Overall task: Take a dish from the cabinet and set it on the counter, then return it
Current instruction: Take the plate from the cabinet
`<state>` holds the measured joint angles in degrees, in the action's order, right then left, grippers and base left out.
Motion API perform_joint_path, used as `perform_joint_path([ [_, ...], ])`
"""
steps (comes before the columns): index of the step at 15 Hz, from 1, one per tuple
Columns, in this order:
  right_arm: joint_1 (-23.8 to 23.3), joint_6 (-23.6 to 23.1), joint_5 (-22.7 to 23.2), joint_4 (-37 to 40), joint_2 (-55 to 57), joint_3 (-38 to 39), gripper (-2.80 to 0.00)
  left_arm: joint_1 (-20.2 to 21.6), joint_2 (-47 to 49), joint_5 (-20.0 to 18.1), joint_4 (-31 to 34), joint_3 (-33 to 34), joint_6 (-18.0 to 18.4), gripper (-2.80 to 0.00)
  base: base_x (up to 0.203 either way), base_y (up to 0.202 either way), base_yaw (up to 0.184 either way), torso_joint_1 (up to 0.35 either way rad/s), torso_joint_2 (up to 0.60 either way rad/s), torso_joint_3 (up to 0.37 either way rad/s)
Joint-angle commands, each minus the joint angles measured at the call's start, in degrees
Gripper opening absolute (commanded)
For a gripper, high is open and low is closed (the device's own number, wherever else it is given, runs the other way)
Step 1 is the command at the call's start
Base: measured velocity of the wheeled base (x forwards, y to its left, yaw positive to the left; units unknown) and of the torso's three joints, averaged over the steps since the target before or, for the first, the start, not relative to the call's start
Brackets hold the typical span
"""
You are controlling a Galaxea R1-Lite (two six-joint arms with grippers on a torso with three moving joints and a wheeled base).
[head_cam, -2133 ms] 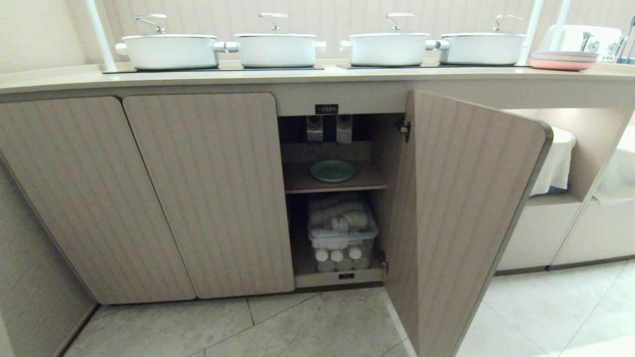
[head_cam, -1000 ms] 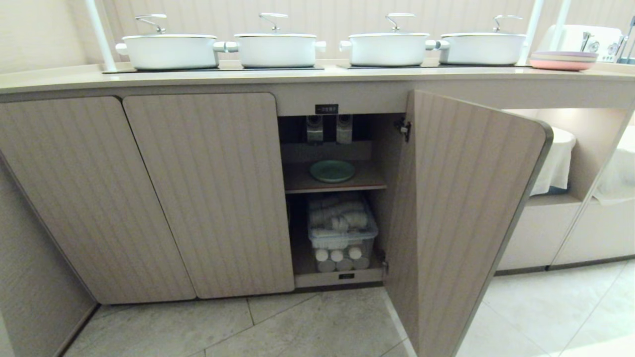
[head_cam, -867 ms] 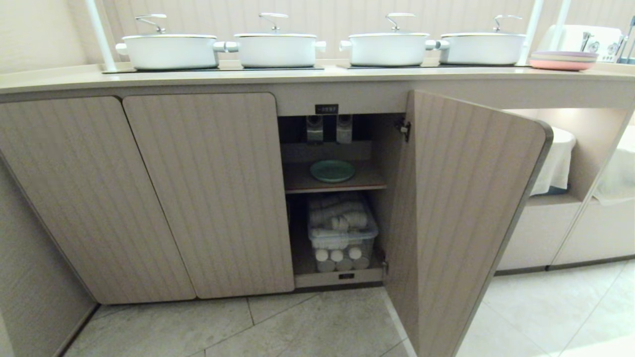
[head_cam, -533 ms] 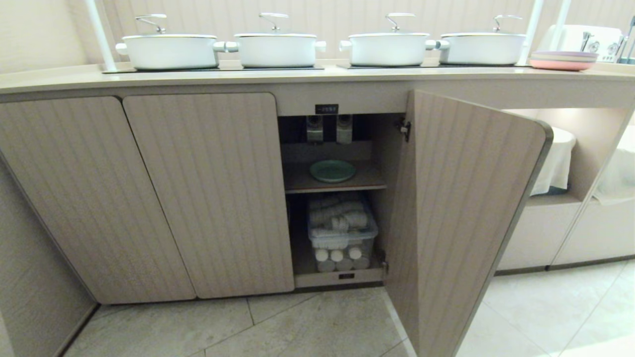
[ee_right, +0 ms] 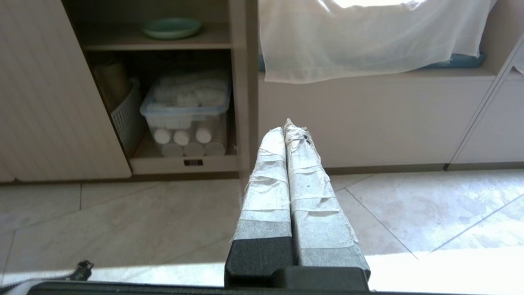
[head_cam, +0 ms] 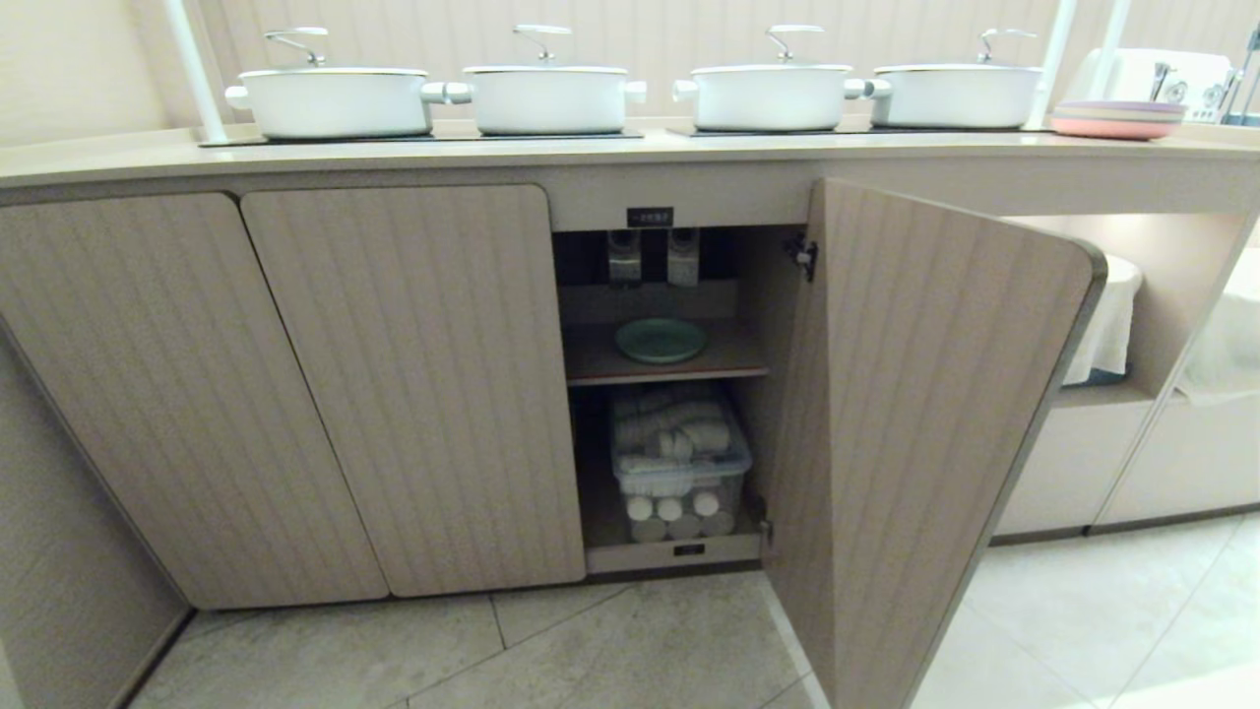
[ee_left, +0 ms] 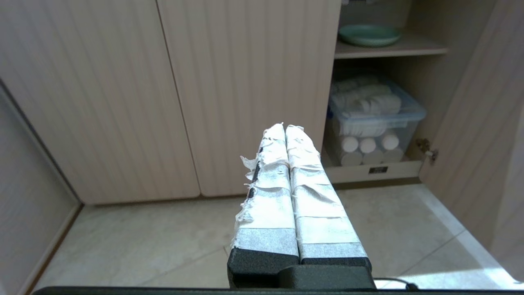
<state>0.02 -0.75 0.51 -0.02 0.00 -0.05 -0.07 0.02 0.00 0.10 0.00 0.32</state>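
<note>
The left gripper (ee_left: 285, 128) has its two tape-wrapped fingers pressed together with nothing between them, rising from the bottom centre of the left wrist view and hanging above the tiled floor (ee_left: 163, 241) in front of the closed ribbed doors. The right gripper (ee_right: 284, 125) is likewise pressed shut and empty, at the bottom centre of its own view, over the floor before a niche draped with white cloth (ee_right: 368, 37). Neither gripper shows in the head view. The dish (head_cam: 661, 340), a mint-green plate, lies flat on the wooden shelf (head_cam: 669, 369) inside the open cabinet (head_cam: 413, 384), well apart from both grippers: in the upper right of the left wrist view and the upper left of the right wrist view. Below the shelf stands a clear plastic bin (head_cam: 679, 478) holding white rolled items and stacked white cups. The cabinet door (head_cam: 925, 433) stands swung open to the right of centre in the head view. Along the top of that view the counter (head_cam: 591, 148) carries four white lidded pots (head_cam: 546, 94), and stacked pink and lilac plates (head_cam: 1117, 120) sit at the upper right.
</note>
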Motion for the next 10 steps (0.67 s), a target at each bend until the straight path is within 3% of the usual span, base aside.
perform_joint_path([
  [1, 0.06, -0.04, 0.02, 0.02, 0.09, -0.04, -2.8, -0.01, -0.02, 0.09, -0.02, 0.0, 0.03, -2.8, 0.004, 0.131, 0.0, 0.002, 0.0, 0.004],
  [10, 0.06, -0.04, 0.02, 0.02, 0.09, -0.04, -2.8, 0.01, -0.02, 0.04, -0.02, 0.0, 0.11, -2.8, 0.0, 0.195, -0.001, 0.003, 0.0, 0.004],
])
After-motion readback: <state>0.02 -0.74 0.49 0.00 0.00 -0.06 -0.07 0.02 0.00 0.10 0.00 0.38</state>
